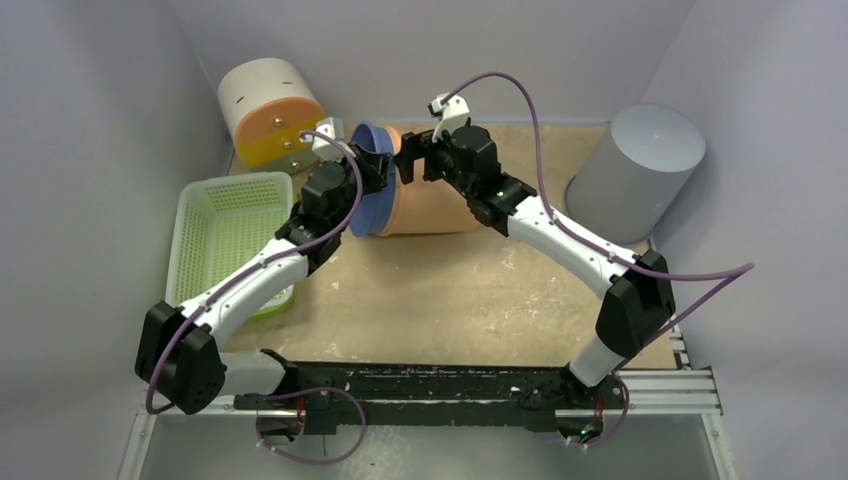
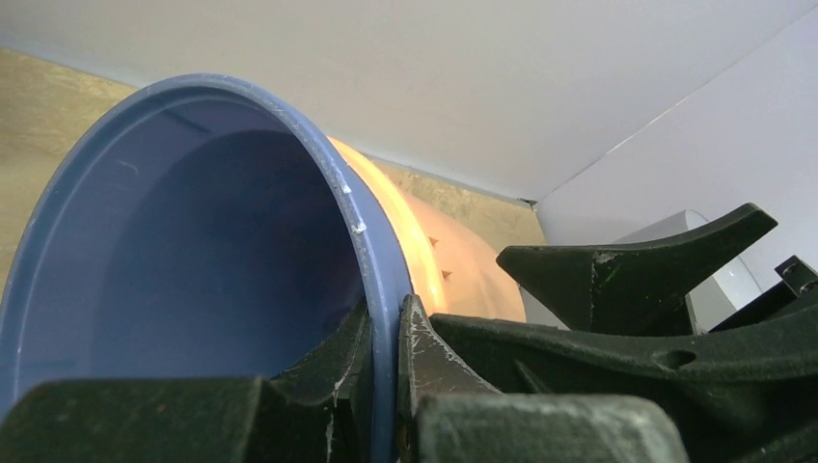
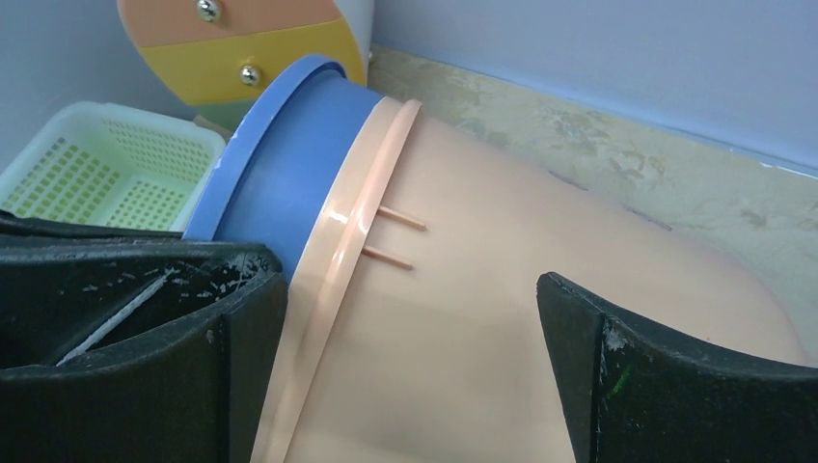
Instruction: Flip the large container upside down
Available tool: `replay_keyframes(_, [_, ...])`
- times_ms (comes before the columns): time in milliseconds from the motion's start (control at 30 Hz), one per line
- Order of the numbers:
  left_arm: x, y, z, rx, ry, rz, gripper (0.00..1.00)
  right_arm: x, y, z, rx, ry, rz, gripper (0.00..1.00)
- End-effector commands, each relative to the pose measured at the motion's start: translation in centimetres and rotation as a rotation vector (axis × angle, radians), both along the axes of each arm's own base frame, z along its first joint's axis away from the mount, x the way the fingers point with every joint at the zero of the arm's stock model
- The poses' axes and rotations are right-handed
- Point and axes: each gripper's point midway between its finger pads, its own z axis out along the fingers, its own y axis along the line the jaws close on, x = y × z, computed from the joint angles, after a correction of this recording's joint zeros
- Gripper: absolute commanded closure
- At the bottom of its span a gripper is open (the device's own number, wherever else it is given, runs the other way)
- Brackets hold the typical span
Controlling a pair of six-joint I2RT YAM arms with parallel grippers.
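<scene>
The large container (image 1: 432,212) lies on its side at the back of the table: a peach tub with a blue liner whose rim (image 1: 372,190) faces left. My left gripper (image 1: 377,166) is shut on that blue rim (image 2: 379,253), one finger inside the mouth and one outside against the blue wall (image 2: 468,275). My right gripper (image 1: 413,158) stands open over the top of the peach body (image 3: 482,289), its fingers (image 3: 241,318) spread wide on either side, just right of the peach lip. The container's base is hidden behind the right arm.
A green mesh basket (image 1: 225,235) sits at the left. A cream, orange and yellow drum (image 1: 270,110) lies in the back left corner, close to the blue rim. A grey cylinder (image 1: 640,165) stands at the right wall. The back wall runs right behind the container.
</scene>
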Motion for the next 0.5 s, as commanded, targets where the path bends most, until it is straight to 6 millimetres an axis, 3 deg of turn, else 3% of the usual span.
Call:
replay_keyframes(0, [-2.8,0.5,3.5,0.047,-0.062,-0.052,1.00,2.1,-3.6,-2.8,-0.099,0.036,-0.222,0.00])
replay_keyframes(133, [-4.3,3.2,4.7,0.106,-0.080,0.019,1.00,2.2,-5.3,-4.5,-0.153,0.069,-0.307,0.00])
replay_keyframes(367, [-5.5,8.6,1.4,0.215,0.013,0.237,1.00,2.3,-7.0,-6.9,-0.250,0.097,-0.370,0.00])
replay_keyframes(467, [-6.1,10.9,0.9,0.228,0.033,0.334,1.00,1.9,-7.8,-8.2,-0.273,0.119,-0.385,0.00])
